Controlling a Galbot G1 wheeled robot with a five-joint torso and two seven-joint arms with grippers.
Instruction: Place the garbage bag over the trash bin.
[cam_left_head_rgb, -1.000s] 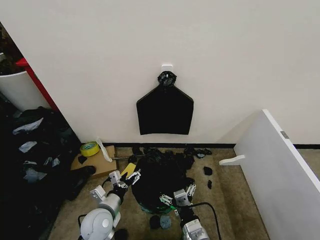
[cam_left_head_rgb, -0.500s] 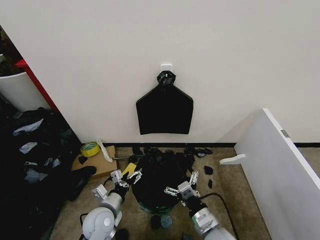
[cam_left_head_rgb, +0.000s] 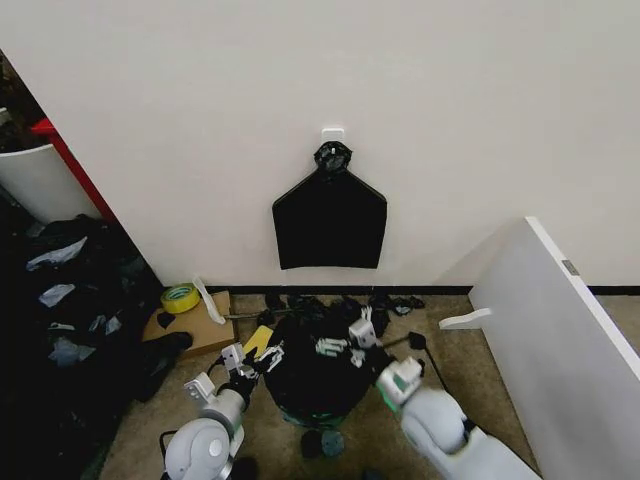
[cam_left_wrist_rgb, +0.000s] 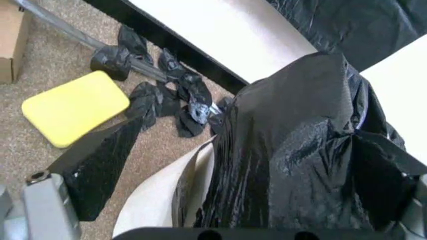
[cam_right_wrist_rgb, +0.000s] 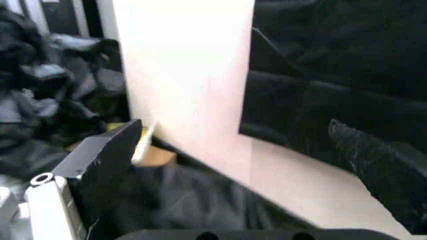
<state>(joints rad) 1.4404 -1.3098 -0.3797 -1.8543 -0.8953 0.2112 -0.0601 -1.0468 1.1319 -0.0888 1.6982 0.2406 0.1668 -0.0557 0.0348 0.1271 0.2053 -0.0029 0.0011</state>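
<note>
The garbage bag (cam_left_head_rgb: 318, 365) lies draped over the trash bin (cam_left_wrist_rgb: 157, 200) on the floor by the wall, between the left end effector (cam_left_head_rgb: 254, 359), spread wide at its near-left edge, and the right end effector (cam_left_head_rgb: 343, 343), open above its far side.

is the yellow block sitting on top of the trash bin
No, in the left wrist view the yellow block lies flat on the carpet beside the trash bin.
</note>
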